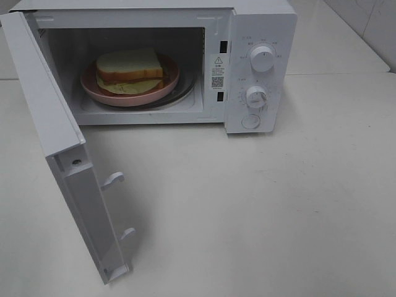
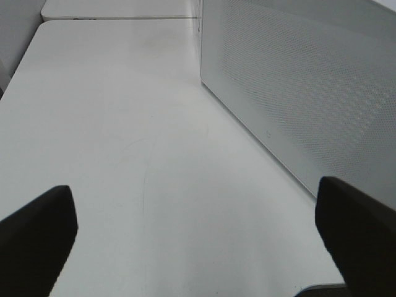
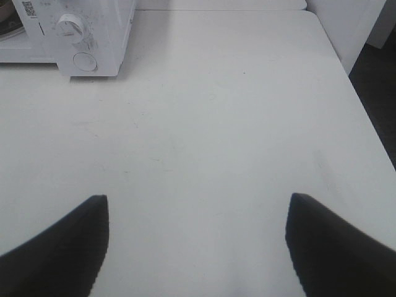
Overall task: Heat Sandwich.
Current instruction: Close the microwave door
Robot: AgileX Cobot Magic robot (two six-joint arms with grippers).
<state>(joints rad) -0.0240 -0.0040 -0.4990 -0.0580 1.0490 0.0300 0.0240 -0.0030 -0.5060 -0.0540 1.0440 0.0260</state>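
The sandwich (image 1: 130, 69) lies on a round pink plate (image 1: 162, 87) inside the white microwave (image 1: 260, 37), whose door (image 1: 59, 154) is swung wide open to the left. Neither arm shows in the high view. My left gripper (image 2: 195, 238) is open over bare table, its dark fingers (image 2: 37, 238) far apart, beside the perforated outer face of the door (image 2: 309, 93). My right gripper (image 3: 195, 244) is also open above the table with nothing between its fingertips (image 3: 322, 244). The microwave's lower knob (image 3: 72, 26) and round button (image 3: 85, 60) lie far ahead of it.
Two knobs (image 1: 263, 59) and a door button (image 1: 250, 121) sit on the microwave's right panel. The white table (image 1: 247, 204) stretches in front and to the right. Its right edge (image 3: 365, 105) drops to a dark floor. A second tabletop (image 2: 117, 7) adjoins behind.
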